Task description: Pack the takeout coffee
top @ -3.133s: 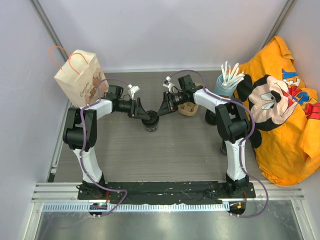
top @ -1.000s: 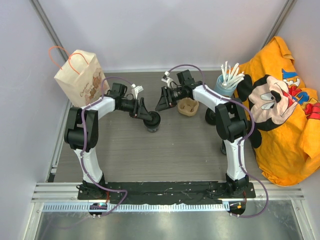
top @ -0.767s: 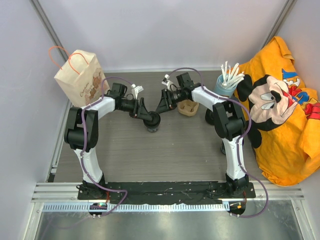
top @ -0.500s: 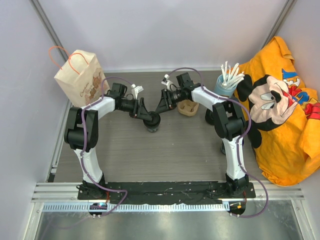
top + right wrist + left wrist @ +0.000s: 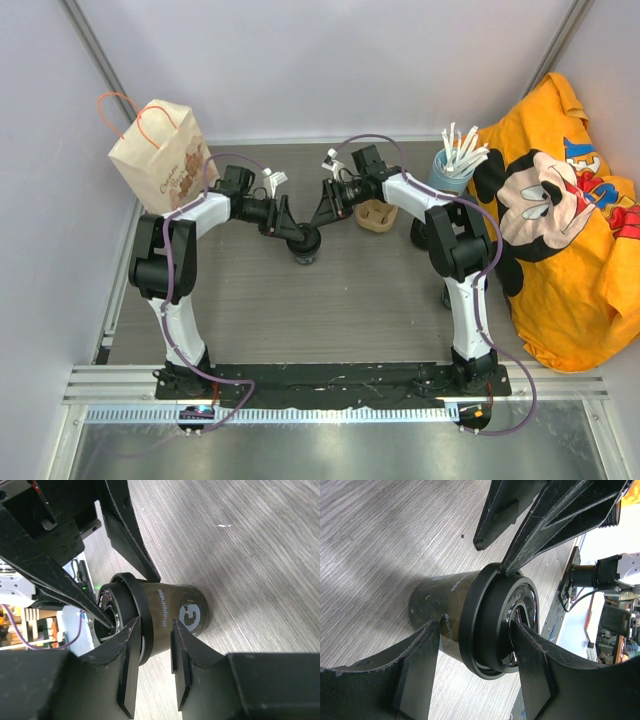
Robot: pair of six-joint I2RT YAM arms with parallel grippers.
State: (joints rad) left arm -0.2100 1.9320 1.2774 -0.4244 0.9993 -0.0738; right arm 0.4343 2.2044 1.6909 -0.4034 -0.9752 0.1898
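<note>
**A:** ok top view, big → small. table (image 5: 250, 310) w/ a paper bag (image 5: 160, 150) upper left and the cardboard carrier (image 5: 378, 215) just right of centre. the takeout coffee (image 5: 303, 248) stands upright on the wood at centre. It's near the carrier but not in it, so packing isn't done imo. what worries you?

**B:** both grippers on the same lid (image 5: 475, 605) tbh. the left gripper (image 5: 476, 629) is roughly half open, one finger over the lid top, the other below the rim against the cup wall. Looks like a pinch on the coffee by its rim. the right gripper (image 5: 155, 625) shows only a narrow gap, tips at the rim on the opp side. One tip touches the rim, but I can't tell if it's actually biting.

**A:** so the lid pops?

**B:** yeah, that's prob the main one. If the lift goes thru the lid only, it could come off and the cup drops or stays put. Next, if the arms pull diff ways the cup tips. Also the fingertips sit right beside each other, so they could clash. Last, each carrier well looks about cup-width, so a tilted cup would catch the cardboard edge & shove the carrier.
</note>
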